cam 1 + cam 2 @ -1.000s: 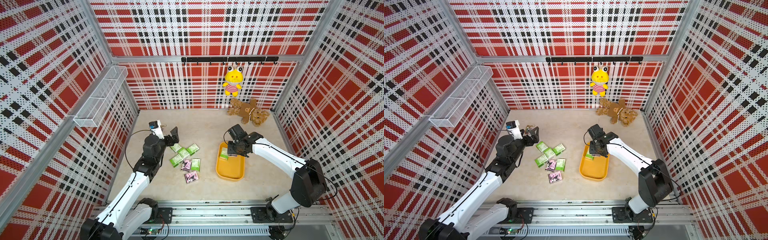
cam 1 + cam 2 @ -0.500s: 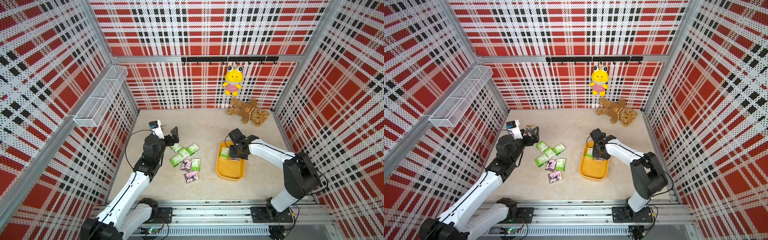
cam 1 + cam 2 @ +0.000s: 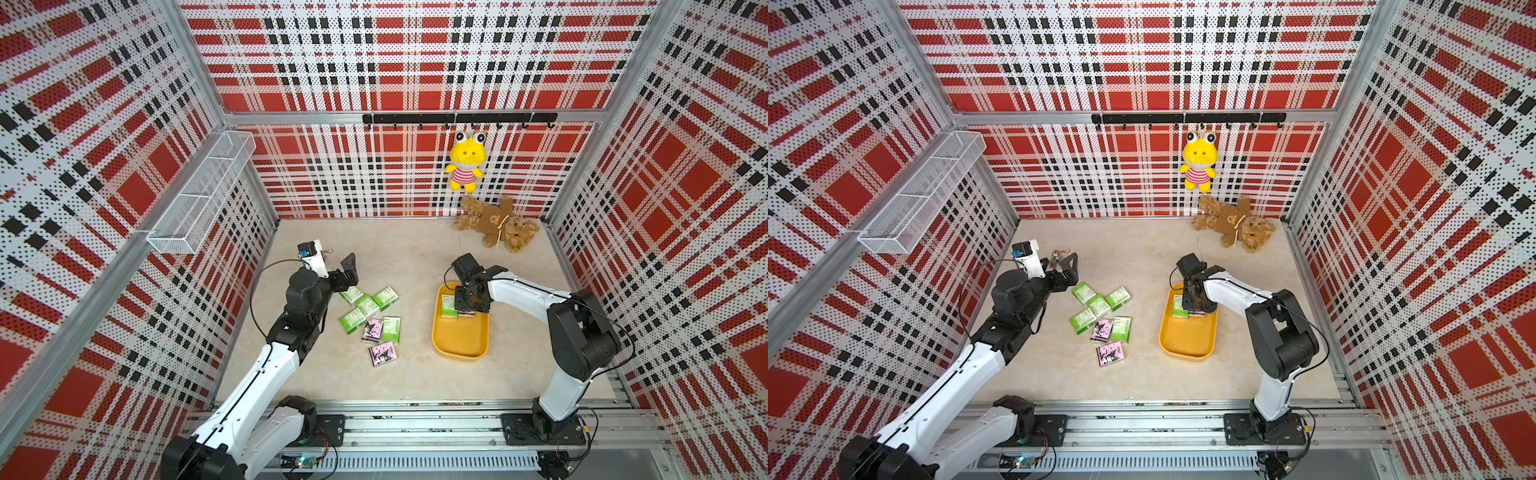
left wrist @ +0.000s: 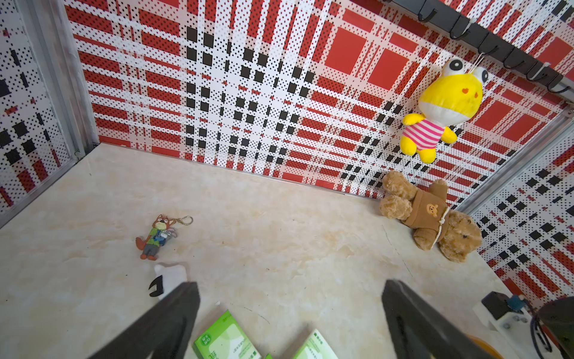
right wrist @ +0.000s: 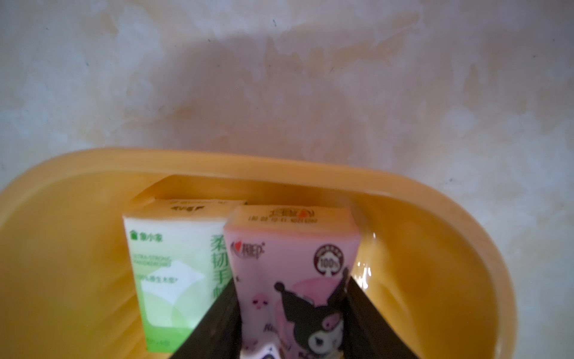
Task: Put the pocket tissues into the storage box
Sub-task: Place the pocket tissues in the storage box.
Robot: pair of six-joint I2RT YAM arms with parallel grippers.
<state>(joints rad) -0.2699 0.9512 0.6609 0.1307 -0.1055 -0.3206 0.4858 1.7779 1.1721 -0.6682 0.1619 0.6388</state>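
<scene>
Pocket tissues in play: the right gripper (image 5: 292,289) clamps a pink packet (image 5: 279,236) by its long sides, low inside the storage box (image 5: 77,217). The packet sits just beside a green packet (image 5: 174,264), both close to the box's far wall; in a top view the box's nearer half lies bare. The pink face shows a black cartoon figure and a "100%" badge. The green one carries Chinese characters, and its small English line is too blurred to read. Further out, the left gripper (image 4: 290,284) hangs wide open at the far edge of the loose packets (image 3: 368,305), five green and two pink. Bare tabletop (image 3: 415,266) separates them from the box.
</scene>
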